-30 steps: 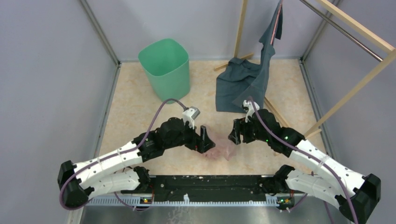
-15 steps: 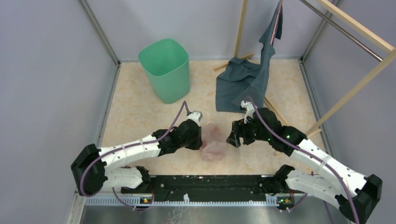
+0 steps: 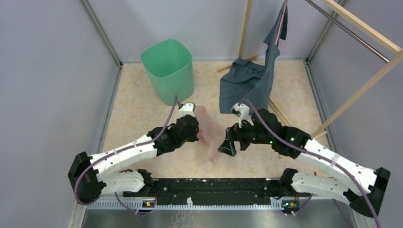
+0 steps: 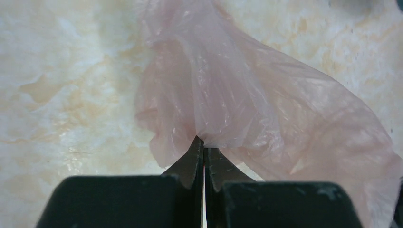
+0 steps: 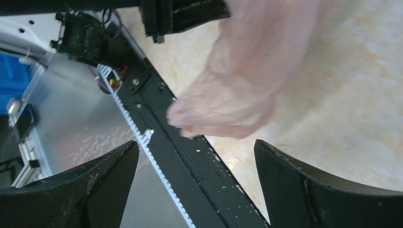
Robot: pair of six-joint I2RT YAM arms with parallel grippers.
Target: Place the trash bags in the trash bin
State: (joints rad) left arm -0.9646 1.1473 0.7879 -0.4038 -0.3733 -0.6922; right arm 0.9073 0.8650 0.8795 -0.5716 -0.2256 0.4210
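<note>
At mid-frame, left gripper (image 4: 203, 141) has just clamped the trash bag (image 3: 209, 133), right gripper (image 3: 227, 144) spreads wide, apparently letting go, but regrasping looks next.

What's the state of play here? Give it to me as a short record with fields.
left claw: shut, pinching the trash bag
right claw: open, at the bag's loose end, not gripping it
trash bin: upright, far left of the table, apart from the bag
dark cloth: draped at far right, untouched
task status: bag not yet in the bin
</note>
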